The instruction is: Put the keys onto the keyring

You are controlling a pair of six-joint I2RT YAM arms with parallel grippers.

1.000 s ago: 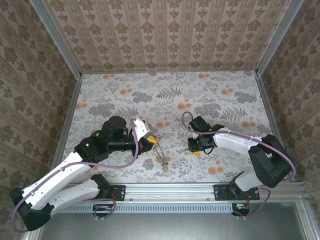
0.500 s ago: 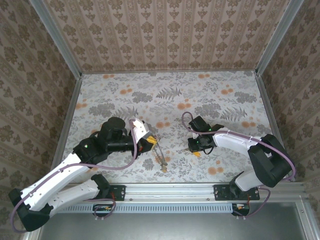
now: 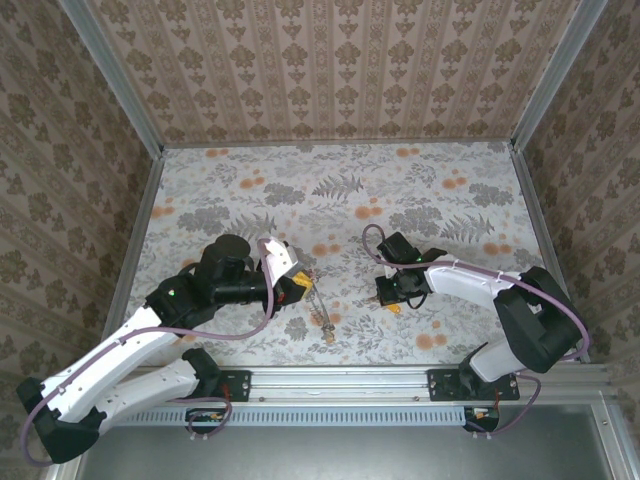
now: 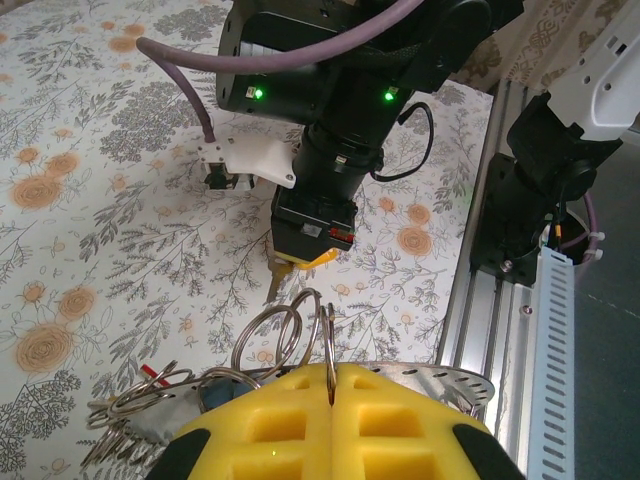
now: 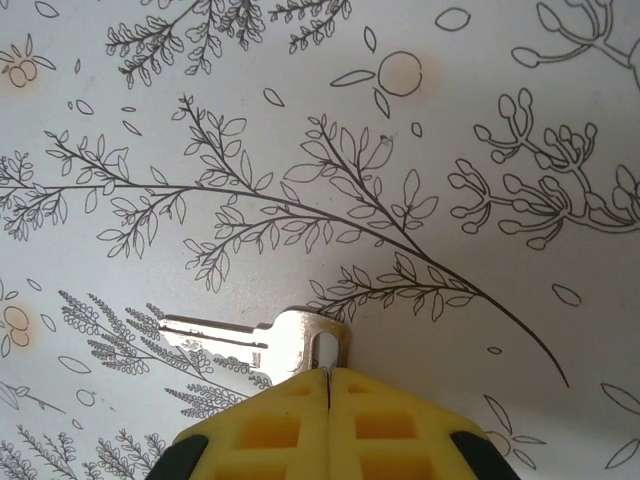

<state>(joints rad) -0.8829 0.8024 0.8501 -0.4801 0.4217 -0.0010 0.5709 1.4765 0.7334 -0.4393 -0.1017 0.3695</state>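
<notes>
**Both grippers clamped: ring on the left, one loose key on the right**

We see the left gripper (image 4: 331,395) with its yellow pads pressed together on the keyring (image 4: 285,330). One wire loop stands edge-on in the seam between the pads, and the other loops rise upright just beyond them. A bunch of keys (image 4: 150,415) already on the ring trails off to one side and hangs in the air above the flowered tablecloth (image 3: 420,190). From the top camera, ring and bunch form one short line that slants from the left fingertips toward the near rail and a little to the right.

The right gripper (image 5: 328,400) is also closed, pinching a single silver key (image 5: 290,345) by its head, with the hole of the head just clear of the pads. In the right wrist view the key's long axis runs almost level across the picture, and the blade points left. We cannot tell whether it touches the cloth. In the left wrist view the key's blade pokes out below the right fingers, toward the ring. The two grippers are near each other but apart.
</notes>
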